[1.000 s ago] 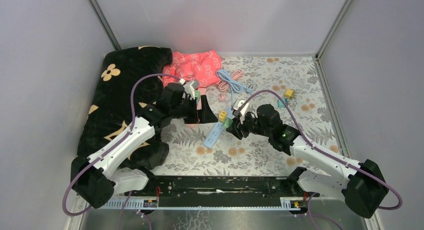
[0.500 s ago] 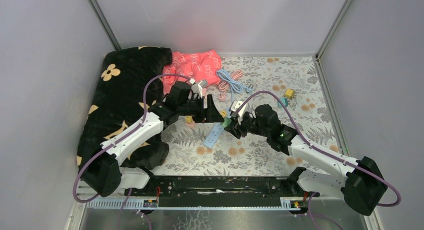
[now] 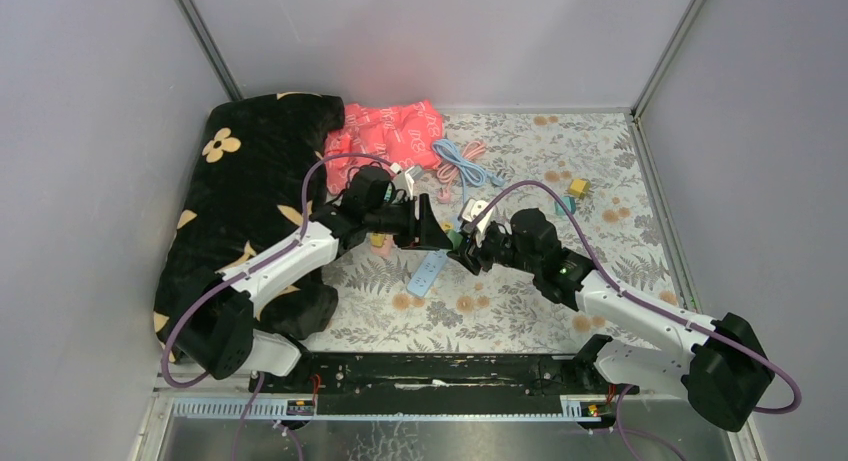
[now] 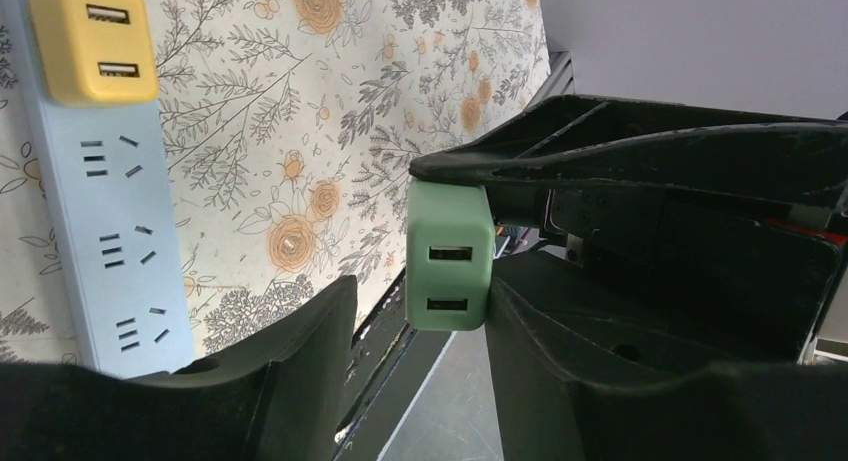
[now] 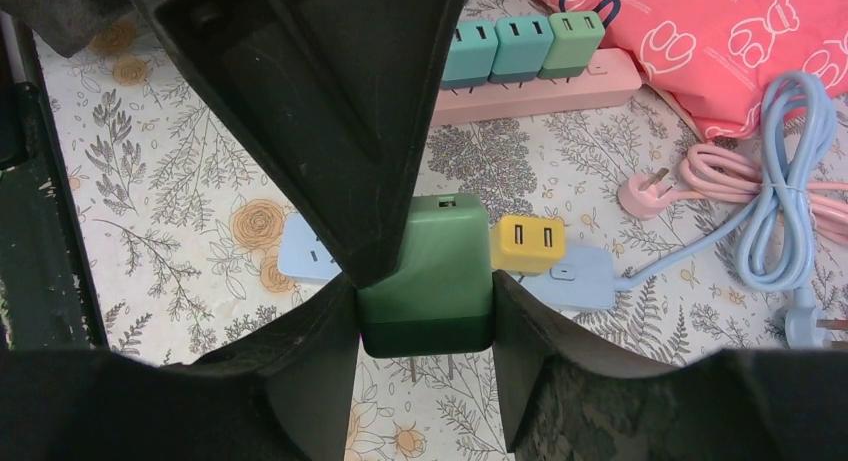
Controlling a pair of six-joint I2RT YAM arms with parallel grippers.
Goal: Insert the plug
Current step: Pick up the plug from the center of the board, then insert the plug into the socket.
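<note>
My right gripper (image 5: pixel 425 303) is shut on a green plug (image 5: pixel 430 271), prongs pointing down above the floral mat. Just behind it lies the light blue power strip (image 5: pixel 578 279) with a yellow plug (image 5: pixel 527 243) seated in it. My left gripper (image 4: pixel 420 283) has come round the same green plug (image 4: pixel 449 256): one finger touches its side, and a gap still shows at the other finger, so it is open. In the top view both grippers meet at the green plug (image 3: pixel 456 243), above the blue strip (image 3: pixel 428 271).
A pink power strip (image 5: pixel 540 96) carrying three teal and green plugs lies behind. A pink bag (image 3: pixel 385 131) and coiled blue and pink cables (image 3: pixel 455 161) sit at the back. A black flowered cloth (image 3: pixel 250 191) covers the left; small blocks (image 3: pixel 575 191) lie at the right.
My left arm has swung right to the right gripper, and its jaws have narrowed around the green plug. The right arm has held still with the plug.
</note>
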